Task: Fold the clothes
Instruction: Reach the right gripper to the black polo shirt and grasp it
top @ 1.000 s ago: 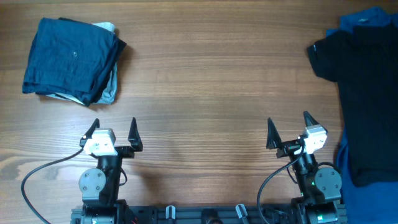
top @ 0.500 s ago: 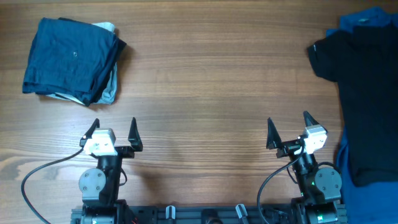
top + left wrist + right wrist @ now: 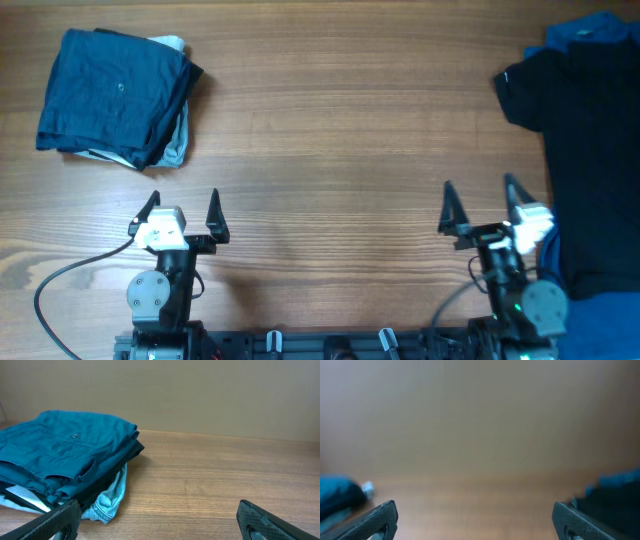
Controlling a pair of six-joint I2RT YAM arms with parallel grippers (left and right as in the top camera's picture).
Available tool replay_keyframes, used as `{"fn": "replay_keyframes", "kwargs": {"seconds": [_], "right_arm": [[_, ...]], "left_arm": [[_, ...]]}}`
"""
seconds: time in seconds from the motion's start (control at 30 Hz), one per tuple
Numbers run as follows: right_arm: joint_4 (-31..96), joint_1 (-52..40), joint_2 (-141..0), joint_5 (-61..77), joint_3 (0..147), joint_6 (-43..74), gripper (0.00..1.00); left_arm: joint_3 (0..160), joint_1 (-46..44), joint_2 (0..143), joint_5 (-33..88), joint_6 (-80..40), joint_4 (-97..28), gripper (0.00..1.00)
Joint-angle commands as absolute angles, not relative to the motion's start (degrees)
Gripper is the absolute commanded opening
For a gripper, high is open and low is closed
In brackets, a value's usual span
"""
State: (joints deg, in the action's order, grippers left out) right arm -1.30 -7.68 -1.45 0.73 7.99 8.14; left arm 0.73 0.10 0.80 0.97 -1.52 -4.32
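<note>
Black soft-fabric T-shirt (image 3: 590,150) lies at the wooden table's (image 3: 330,130) right edge, clear only from overhead; my right wrist view's a blur. Left wrist shows just the folded dark-blue garment stack (image 3: 60,455). Left gripper (image 3: 183,200) and right gripper (image 3: 480,190) both gape wide, empty.

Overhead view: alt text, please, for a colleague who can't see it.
A black T-shirt lies unfolded at the right edge of a wooden table, a bright blue shirt showing beyond it. The left gripper and right gripper stand open and empty at the near edge, the right beside the T-shirt. Folded navy garments sit far left.
</note>
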Motion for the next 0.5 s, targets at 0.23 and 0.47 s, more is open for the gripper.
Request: {"fn": "replay_keyframes", "kwargs": {"seconds": [0.23, 0.47], "right_arm": [[24.14, -7.42, -34.63, -6.31, 55.20, 8.93, 1.00], [53.56, -6.09, -72.77, -14.15, 96.95, 4.25, 1.00]], "left_arm": [[0.34, -0.12, 0.43, 1.87, -0.40, -4.34, 1.00], [0.34, -0.12, 0.43, 1.87, -0.40, -4.34, 1.00]]}}
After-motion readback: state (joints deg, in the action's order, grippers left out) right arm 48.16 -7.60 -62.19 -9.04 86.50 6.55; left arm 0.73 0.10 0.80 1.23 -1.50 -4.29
